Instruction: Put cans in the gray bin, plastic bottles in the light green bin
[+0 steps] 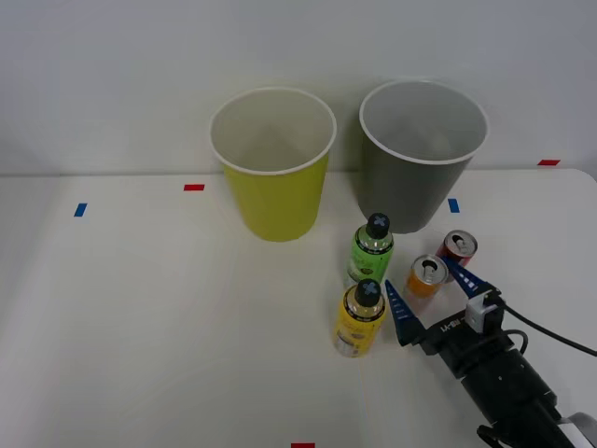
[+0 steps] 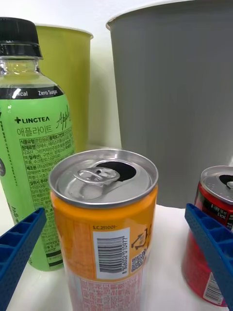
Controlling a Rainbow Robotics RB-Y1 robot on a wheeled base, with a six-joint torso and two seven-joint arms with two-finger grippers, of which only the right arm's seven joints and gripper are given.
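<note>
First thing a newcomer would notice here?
The two big bins at the table's far side: the light green bin on the left, the gray bin on the right. Then the right gripper, open, its blue fingers on either side of the orange can, with the red can just beyond.

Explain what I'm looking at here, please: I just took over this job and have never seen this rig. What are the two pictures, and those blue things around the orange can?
The front view looks down from above the robot's arms at a white table. The other picture comes from a camera on the right wrist. The blue ribbed pieces are the fingers of the right hand, open, with the orange can standing between them but not gripped. Nothing is held.

On the table stand a red can, a green-label bottle and a yellow-label bottle, both black-capped. Behind them are the light green bin and the gray bin.
</note>
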